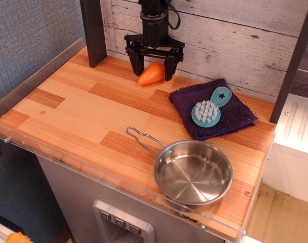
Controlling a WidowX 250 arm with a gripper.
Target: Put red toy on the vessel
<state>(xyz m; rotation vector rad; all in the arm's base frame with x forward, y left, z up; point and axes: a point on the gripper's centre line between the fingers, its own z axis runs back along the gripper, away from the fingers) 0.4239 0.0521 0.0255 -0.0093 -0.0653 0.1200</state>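
Far back on the wooden counter, near the plank wall: gripper low, jaws spread wide around the red toy, not yet closed on it. Smooth, tapered, orange-red, lying on its side; likely to squirt sideways if pinched off-centre. Further right, purple cloth with teal brush. Near the front edge, the vessel, shiny, shallow, empty, well apart from the toy.
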